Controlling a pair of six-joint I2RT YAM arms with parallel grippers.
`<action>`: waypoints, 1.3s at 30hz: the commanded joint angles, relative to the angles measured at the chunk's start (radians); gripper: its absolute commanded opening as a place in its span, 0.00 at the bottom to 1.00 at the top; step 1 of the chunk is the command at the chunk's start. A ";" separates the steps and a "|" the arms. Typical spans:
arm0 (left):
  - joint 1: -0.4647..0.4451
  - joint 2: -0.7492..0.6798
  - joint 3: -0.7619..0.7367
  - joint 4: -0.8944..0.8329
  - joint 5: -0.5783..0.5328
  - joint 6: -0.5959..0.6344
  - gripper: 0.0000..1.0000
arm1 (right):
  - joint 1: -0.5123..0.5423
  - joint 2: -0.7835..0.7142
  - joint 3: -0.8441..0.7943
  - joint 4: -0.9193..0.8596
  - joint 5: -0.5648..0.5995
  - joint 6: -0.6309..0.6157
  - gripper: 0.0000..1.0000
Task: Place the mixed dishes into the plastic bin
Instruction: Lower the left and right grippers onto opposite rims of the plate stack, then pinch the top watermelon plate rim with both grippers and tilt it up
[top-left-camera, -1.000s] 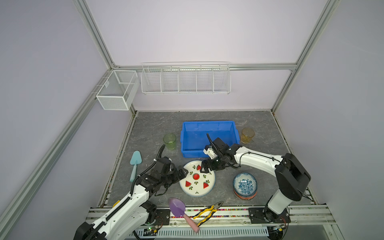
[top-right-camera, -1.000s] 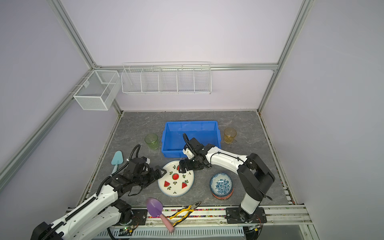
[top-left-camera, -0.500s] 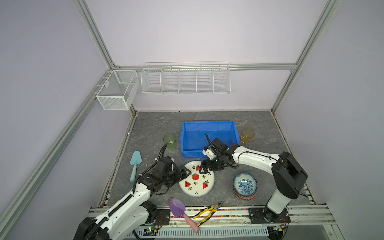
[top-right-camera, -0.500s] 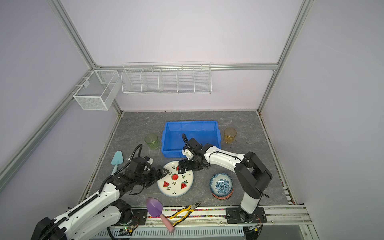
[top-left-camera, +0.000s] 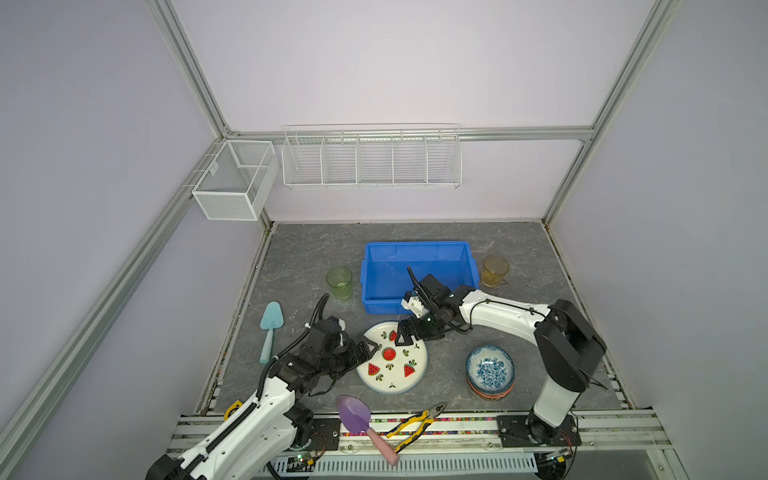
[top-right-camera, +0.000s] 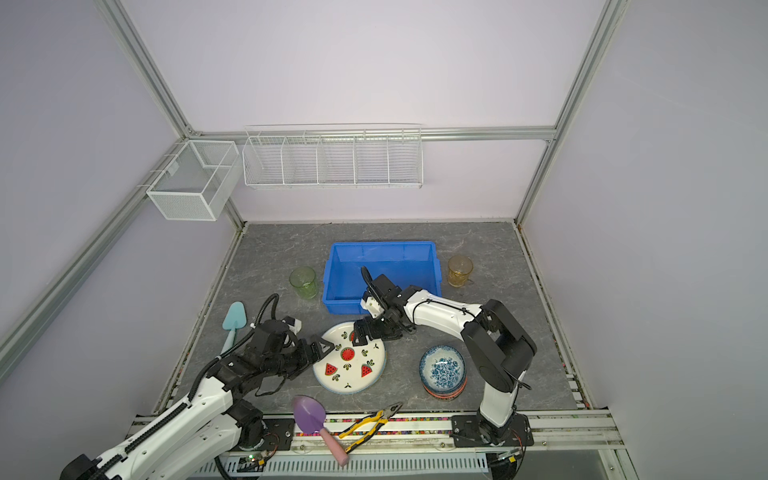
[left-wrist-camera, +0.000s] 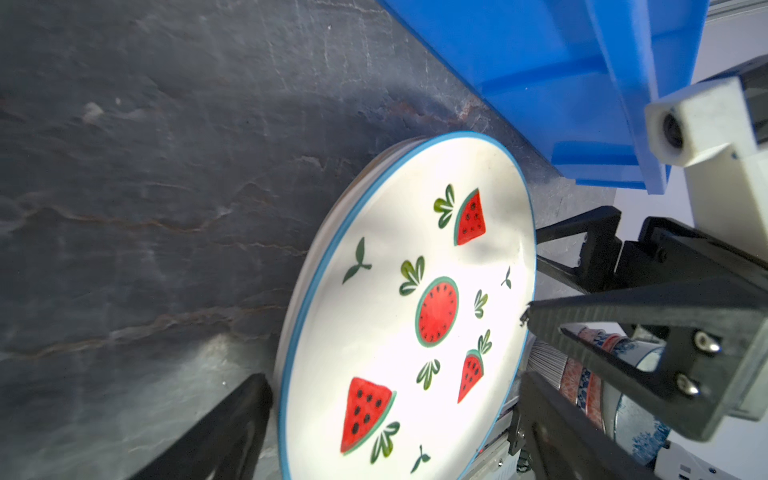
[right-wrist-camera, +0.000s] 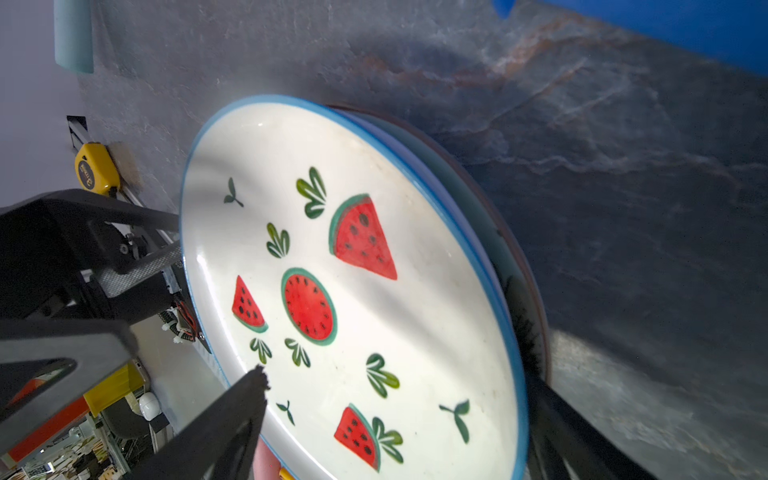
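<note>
The watermelon plate (top-left-camera: 392, 365) lay on top of a stack of plates (right-wrist-camera: 517, 291) on the grey table (top-left-camera: 307, 257), just in front of the bright blue plastic bin (top-left-camera: 415, 254) and outside it. The left gripper (top-left-camera: 370, 345) sat low at the plate's left rim with its jaws spread wide, one finger (left-wrist-camera: 237, 415) out on the table side. The right gripper (top-left-camera: 406, 338) was at the far rim beside the bin, also spread, with one finger (right-wrist-camera: 237, 415) over the painted face and the other beyond the edge. Neither pinched anything that I could see. A green tumbler (top-left-camera: 340, 282) stood left of the bin, an amber tumbler (top-left-camera: 495, 271) right of it. The blue floral bowl (top-left-camera: 490, 370) topped a stack of bowls to the plate's right.
</note>
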 joint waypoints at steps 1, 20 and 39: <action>-0.007 -0.031 -0.019 0.002 0.002 -0.034 0.91 | 0.010 0.009 0.028 0.014 -0.046 0.000 0.94; -0.026 -0.096 -0.024 -0.018 -0.017 -0.072 0.88 | 0.013 -0.094 -0.024 -0.108 0.154 0.086 0.91; -0.031 -0.069 -0.020 -0.008 -0.008 -0.066 0.88 | 0.019 -0.150 -0.050 -0.110 0.076 0.089 0.92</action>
